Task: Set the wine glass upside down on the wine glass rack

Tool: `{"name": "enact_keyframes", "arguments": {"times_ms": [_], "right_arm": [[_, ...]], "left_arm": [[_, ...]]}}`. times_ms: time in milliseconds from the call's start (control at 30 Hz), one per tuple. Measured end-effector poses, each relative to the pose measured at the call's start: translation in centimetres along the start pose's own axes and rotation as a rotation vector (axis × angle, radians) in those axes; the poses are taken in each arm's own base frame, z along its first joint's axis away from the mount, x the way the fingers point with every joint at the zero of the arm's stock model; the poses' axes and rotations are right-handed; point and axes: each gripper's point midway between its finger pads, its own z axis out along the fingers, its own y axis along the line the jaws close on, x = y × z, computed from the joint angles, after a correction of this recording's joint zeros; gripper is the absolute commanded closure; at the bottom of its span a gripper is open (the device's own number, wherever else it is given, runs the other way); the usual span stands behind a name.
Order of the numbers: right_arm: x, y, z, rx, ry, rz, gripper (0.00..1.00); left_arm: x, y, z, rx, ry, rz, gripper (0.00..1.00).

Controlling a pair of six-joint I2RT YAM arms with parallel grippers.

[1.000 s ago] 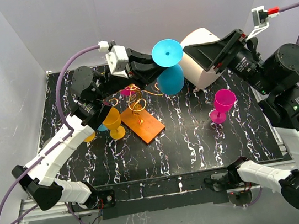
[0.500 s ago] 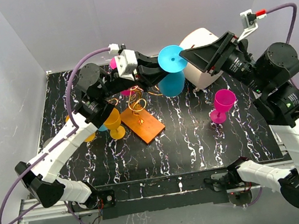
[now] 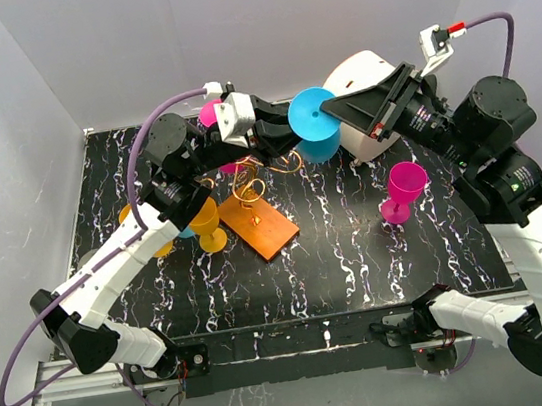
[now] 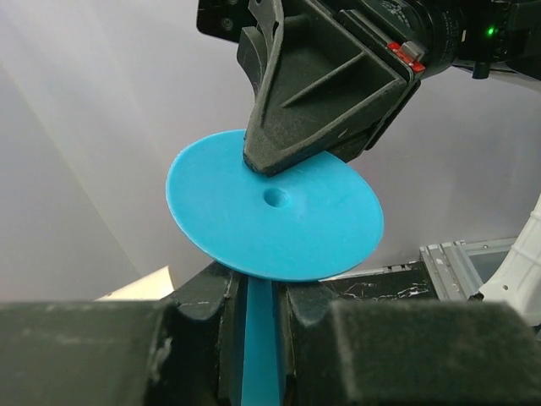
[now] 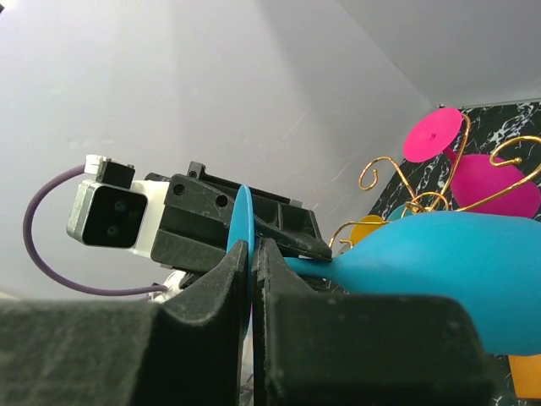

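**Both grippers grip one blue wine glass beside the rack**

Overhead view: the left gripper point(image 3: 280, 137) is pressed shut on the stem of a blue wine glass point(image 3: 321, 141). The glass is carried in the air with its round foot uppermost and its bowl lower. The right gripper point(image 3: 337, 110) meets it from the opposite side and pinches the rim of the foot. Just below the left gripper stands the wine glass rack point(image 3: 249, 188), made of gold wire curls on an orange square base. The blue bowl hangs close to the rack's wire arms, and it is unclear whether they touch. A magenta glass point(image 3: 210, 114) shows just behind the left gripper. A yellow glass point(image 3: 205, 222) stands on the table point(image 3: 359, 251) under the left arm, beside the rack's base. A second magenta glass point(image 3: 405, 187) stands upright under the right arm.

Left wrist view: the left fingers point(image 4: 199, 313) close on the blue stem. The foot is a flat disc just beyond them. The right gripper's black fingers clamp the disc's far edge.

Right wrist view: the right fingers point(image 5: 232, 271) squeeze the thin edge of the foot. The blue bowl stretches away to their right, and its inside is hidden. Beyond the bowl, the magenta glass sits foot-up among the rack's gold curls.
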Motion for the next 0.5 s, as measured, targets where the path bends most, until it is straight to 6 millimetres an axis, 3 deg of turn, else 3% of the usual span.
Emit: {"name": "enact_keyframes", "arguments": {"times_ms": [167, 233, 500], "right_arm": [[0.1, -0.3, -0.1, 0.013, -0.003, 0.023, 1.0], [0.0, -0.4, -0.1, 0.019, -0.013, 0.022, 1.0], [-1.3, -1.6, -0.3, 0.078, -0.095, 0.016, 1.0]], "left_arm": [[0.6, 0.2, -0.1, -0.016, 0.006, -0.009, 0.5], [1.1, 0.4, -0.2, -0.038, 0.01, -0.022, 0.4], [1.7, 0.4, -2.4, -0.141, 0.045, -0.083, 0.28]]}}
